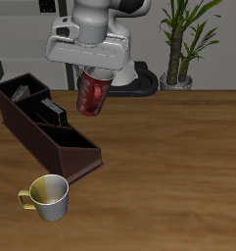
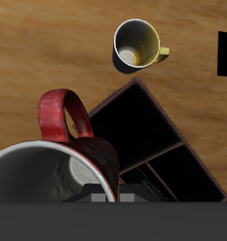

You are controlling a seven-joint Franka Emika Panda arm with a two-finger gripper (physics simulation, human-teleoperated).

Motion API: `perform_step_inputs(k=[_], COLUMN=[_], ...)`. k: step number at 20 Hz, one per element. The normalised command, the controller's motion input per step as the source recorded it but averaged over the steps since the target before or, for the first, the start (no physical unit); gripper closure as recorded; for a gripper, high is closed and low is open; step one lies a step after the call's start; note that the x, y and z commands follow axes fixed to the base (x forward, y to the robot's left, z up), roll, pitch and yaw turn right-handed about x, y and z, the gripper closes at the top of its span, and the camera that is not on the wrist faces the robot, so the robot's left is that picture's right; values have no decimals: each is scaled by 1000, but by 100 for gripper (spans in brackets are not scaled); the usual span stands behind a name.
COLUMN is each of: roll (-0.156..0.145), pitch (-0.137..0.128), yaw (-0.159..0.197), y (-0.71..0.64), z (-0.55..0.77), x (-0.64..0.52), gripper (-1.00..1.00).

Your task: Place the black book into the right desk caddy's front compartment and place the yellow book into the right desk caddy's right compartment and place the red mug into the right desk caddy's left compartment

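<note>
While the gripper [image 1: 95,71] hangs clamped on the red mug [image 1: 93,91], lifted and tilted below its 2 fingers, carry it over the left compartment [image 1: 78,157] of the right desk caddy [image 1: 46,127], level it, then lower gently.

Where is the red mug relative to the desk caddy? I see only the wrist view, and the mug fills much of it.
Observer: The red mug hangs tilted in the jaws, higher than the right desk caddy walls, touching nothing below.
Operator: Is the black book in yet?
Observer: Yes, the black book appears to stand in the narrow middle section, sticking up above the dividers.
Operator: And the tall end?
Observer: A greyish cover, likely the yellow book, shows in the tall-walled end section.
</note>
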Motion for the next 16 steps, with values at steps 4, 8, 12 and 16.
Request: perform_step_inputs(k=[4, 8, 12, 16], roll=[-6, 35, 68, 57], pitch=[38, 27, 21, 17], yaw=[-39, -45, 18, -5], y=[-4, -88, -132, -111], z=[-147, -2, 119, 184], x=[111, 64, 74, 104], gripper=[100, 100, 100, 100])
